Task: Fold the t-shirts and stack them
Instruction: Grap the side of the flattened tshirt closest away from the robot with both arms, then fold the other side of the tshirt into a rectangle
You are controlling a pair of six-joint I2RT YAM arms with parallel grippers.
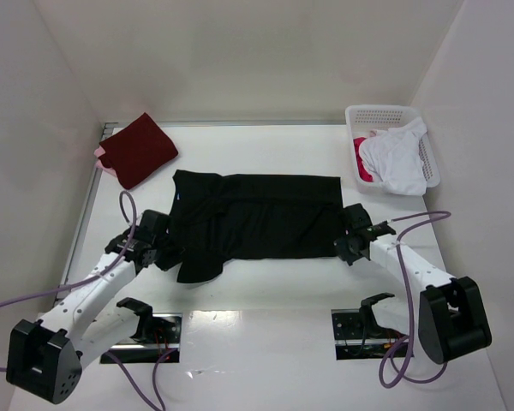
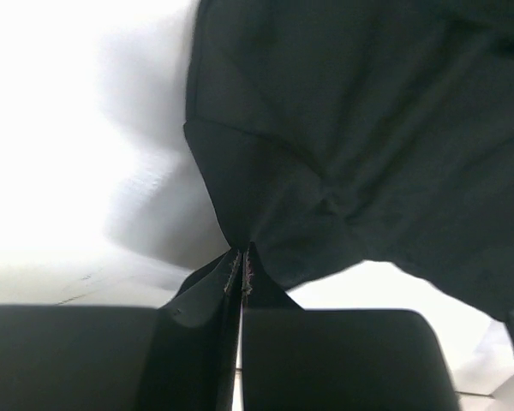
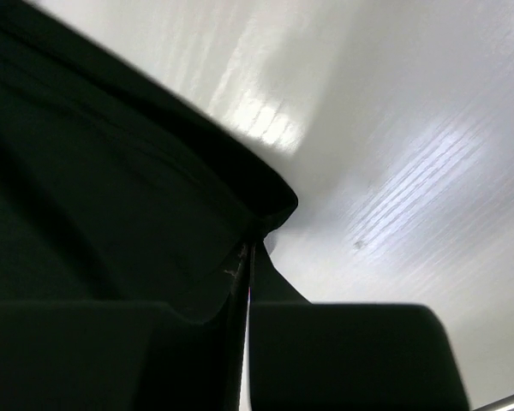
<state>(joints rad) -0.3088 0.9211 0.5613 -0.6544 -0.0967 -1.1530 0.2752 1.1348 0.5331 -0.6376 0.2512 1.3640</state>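
In the view from above, a big black t-shirt [image 1: 257, 223] is seen spread flat in the middle of the white table [image 1: 265, 300]. Its lower left part is pinched by the left claw [image 1: 170, 254]. Its lower right corner is pinched by the right claw [image 1: 341, 247]. A dark red t-shirt [image 1: 139, 150] is laid folded at the upper left of the frame, close to the black one. A bit of pink cloth [image 1: 99, 154] is seen sticking out from under its left side. A white plastic basket [image 1: 377, 113] is placed at the upper right. A white t-shirt [image 1: 398, 158] is piled in it and hangs over its rim, and a bit of red cloth [image 1: 360, 147] is seen beside it inside the basket.

In the left wrist view, the left claw [image 2: 242, 265] is shut tight at the bottom middle of the frame. A fold of the black t-shirt [image 2: 368, 128] is held between its fingers. The rest of the shirt fills the upper right, and the bright table [image 2: 51, 128] is seen at the left.

In the right wrist view, the right claw [image 3: 247, 257] is shut tight too, at the bottom middle. The edge of the black t-shirt [image 3: 94, 197] is held in it. The shirt fills the left of the frame, and the shiny table [image 3: 394, 128] is seen at the right.
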